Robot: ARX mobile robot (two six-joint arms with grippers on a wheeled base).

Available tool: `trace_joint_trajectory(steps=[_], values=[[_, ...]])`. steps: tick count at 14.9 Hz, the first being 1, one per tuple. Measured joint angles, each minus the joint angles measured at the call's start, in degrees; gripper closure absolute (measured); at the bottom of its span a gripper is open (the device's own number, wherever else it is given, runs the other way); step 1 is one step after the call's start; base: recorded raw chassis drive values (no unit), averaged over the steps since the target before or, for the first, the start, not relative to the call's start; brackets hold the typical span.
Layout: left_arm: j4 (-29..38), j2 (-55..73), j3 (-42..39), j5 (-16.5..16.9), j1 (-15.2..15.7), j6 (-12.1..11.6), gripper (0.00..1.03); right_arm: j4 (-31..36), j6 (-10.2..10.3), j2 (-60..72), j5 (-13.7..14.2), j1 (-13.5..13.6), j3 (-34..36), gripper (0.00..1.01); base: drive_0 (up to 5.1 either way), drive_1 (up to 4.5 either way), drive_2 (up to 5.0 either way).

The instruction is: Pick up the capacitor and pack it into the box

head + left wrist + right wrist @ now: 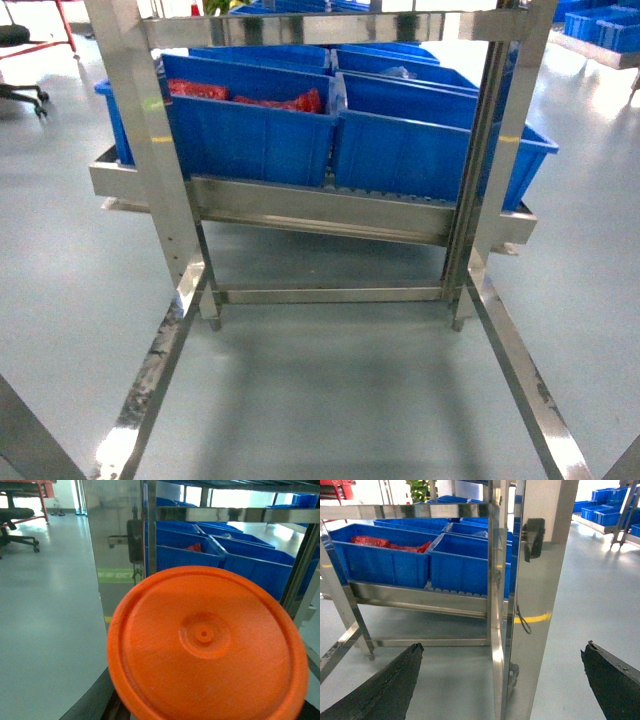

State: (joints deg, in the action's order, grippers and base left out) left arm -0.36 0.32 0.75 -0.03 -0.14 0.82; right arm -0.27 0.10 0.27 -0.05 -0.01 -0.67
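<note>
An orange round capacitor [205,645] fills most of the left wrist view, its flat face with a small centre nub turned to the camera. It hangs above the floor in my left gripper [200,712], which is shut on it. Two dark fingers show, at the capacitor's lower left and lower right rim. My right gripper [502,647] is open with nothing between its dark fingertips; behind the gap stands a steel rack post [497,630]. The box is out of view. Neither gripper appears in the head view.
A steel rack [300,205] stands straight ahead with blue bins [250,130] on its shelf. One bin holds red packets [280,100]. Rack legs [150,380] run along the grey floor on both sides. An office chair [15,525] stands far left.
</note>
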Motion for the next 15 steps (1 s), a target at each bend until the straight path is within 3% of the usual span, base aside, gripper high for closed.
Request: trace_joint_trajectory(steps=[15], values=[[-0.1,0.0,0.0,0.0,0.0,0.0,0.58,0.0,0.0,0.0,0.1,0.0,0.0,0.03,0.0,0.00,0.0]])
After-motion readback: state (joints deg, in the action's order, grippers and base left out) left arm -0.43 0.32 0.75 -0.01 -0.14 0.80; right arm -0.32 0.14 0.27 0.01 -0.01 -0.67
